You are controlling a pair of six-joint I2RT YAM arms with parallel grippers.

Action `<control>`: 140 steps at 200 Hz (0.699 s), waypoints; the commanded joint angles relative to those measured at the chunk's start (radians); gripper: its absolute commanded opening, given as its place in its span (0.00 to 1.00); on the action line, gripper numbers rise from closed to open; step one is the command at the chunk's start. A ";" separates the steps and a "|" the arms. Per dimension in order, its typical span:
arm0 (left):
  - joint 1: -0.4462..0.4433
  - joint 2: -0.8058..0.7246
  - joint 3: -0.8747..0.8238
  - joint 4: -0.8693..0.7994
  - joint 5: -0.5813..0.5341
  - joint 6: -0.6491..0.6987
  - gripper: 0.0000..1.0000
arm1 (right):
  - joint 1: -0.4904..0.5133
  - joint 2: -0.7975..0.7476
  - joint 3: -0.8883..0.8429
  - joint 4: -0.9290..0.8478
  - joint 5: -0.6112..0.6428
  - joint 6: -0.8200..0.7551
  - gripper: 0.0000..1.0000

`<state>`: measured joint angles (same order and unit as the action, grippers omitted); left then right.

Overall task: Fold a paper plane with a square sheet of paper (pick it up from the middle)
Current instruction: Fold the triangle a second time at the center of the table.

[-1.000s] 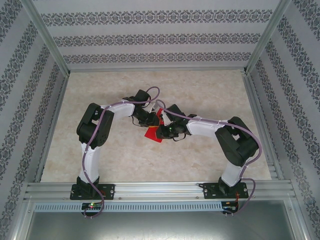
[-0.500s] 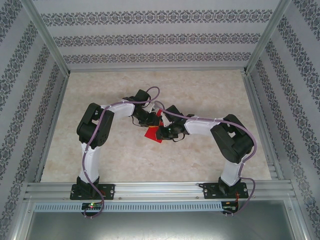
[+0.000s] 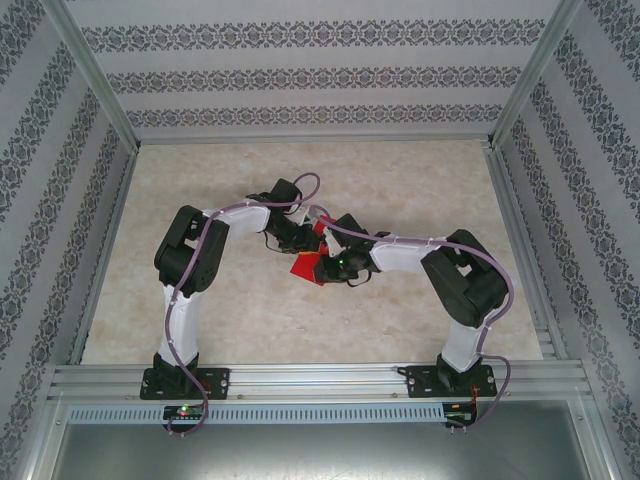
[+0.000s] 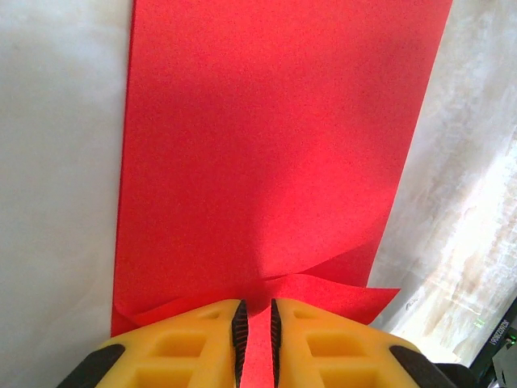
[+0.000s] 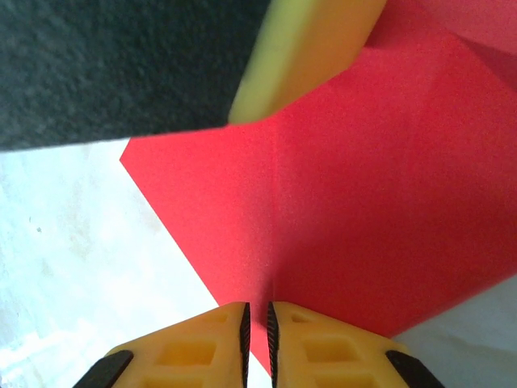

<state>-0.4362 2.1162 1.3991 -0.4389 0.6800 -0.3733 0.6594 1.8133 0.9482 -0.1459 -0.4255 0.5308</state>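
Note:
The square sheet of paper (image 3: 305, 267) is bright red and lies under both grippers at the table's middle. In the left wrist view the paper (image 4: 266, 145) runs away from me as a broad sheet, and a loose flap curls up beside the jaws. My left gripper (image 4: 256, 315) is slightly open at its near edge, with red showing between the pads. In the right wrist view the paper (image 5: 355, 202) has a straight crease down its middle. My right gripper (image 5: 257, 315) is shut on its lower edge at that crease. A yellow finger (image 5: 307, 48) of the left gripper shows above it.
The pale marbled table (image 3: 420, 180) lies under the arms, with bare surface on all sides of the paper. Patterned walls and metal posts (image 3: 95, 75) enclose it. An aluminium rail (image 3: 320, 380) carries both arm bases along the near edge.
The right arm's elbow has shifted slightly left, toward the middle. The paper has turned a little between the two grippers. Both jaw gaps have stayed the same.

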 commanded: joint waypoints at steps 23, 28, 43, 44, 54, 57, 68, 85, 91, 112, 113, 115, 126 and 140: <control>0.008 0.082 -0.011 -0.066 -0.084 0.034 0.22 | 0.030 -0.033 -0.047 -0.081 0.030 -0.014 0.17; 0.008 0.082 -0.011 -0.065 -0.083 0.034 0.22 | 0.032 -0.034 -0.052 -0.079 0.029 -0.013 0.17; 0.008 0.082 -0.010 -0.067 -0.085 0.034 0.22 | 0.034 -0.038 -0.065 -0.069 0.024 -0.004 0.17; 0.008 0.081 -0.010 -0.067 -0.085 0.034 0.22 | 0.034 -0.038 -0.065 -0.068 0.023 -0.003 0.17; 0.008 0.083 -0.009 -0.070 -0.085 0.037 0.22 | 0.038 -0.043 -0.069 -0.069 0.019 -0.001 0.16; 0.008 0.083 -0.007 -0.070 -0.085 0.037 0.22 | 0.040 -0.045 -0.069 -0.068 0.020 0.000 0.17; 0.008 0.084 -0.006 -0.073 -0.085 0.038 0.22 | 0.043 -0.052 -0.078 -0.070 0.024 0.006 0.17; 0.008 0.084 -0.006 -0.072 -0.084 0.038 0.22 | 0.042 -0.055 -0.090 -0.075 0.029 0.012 0.16; 0.008 0.084 -0.006 -0.073 -0.085 0.039 0.22 | 0.042 -0.057 -0.097 -0.073 0.027 0.014 0.16; 0.008 0.082 -0.006 -0.073 -0.084 0.040 0.22 | 0.046 -0.074 -0.113 -0.069 0.025 0.025 0.16; 0.007 0.082 -0.006 -0.073 -0.083 0.040 0.22 | 0.046 -0.075 -0.114 -0.070 0.025 0.026 0.16; 0.008 0.083 -0.007 -0.072 -0.083 0.040 0.22 | 0.047 -0.076 -0.115 -0.072 0.025 0.026 0.16; 0.008 0.083 -0.005 -0.075 -0.081 0.040 0.22 | 0.047 -0.083 -0.114 -0.075 0.022 0.027 0.16; 0.008 0.083 -0.003 -0.073 -0.077 0.040 0.22 | 0.045 -0.093 -0.107 -0.069 0.009 0.032 0.16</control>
<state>-0.4362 2.1277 1.4132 -0.4526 0.6994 -0.3687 0.6876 1.7435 0.8631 -0.1268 -0.3996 0.5472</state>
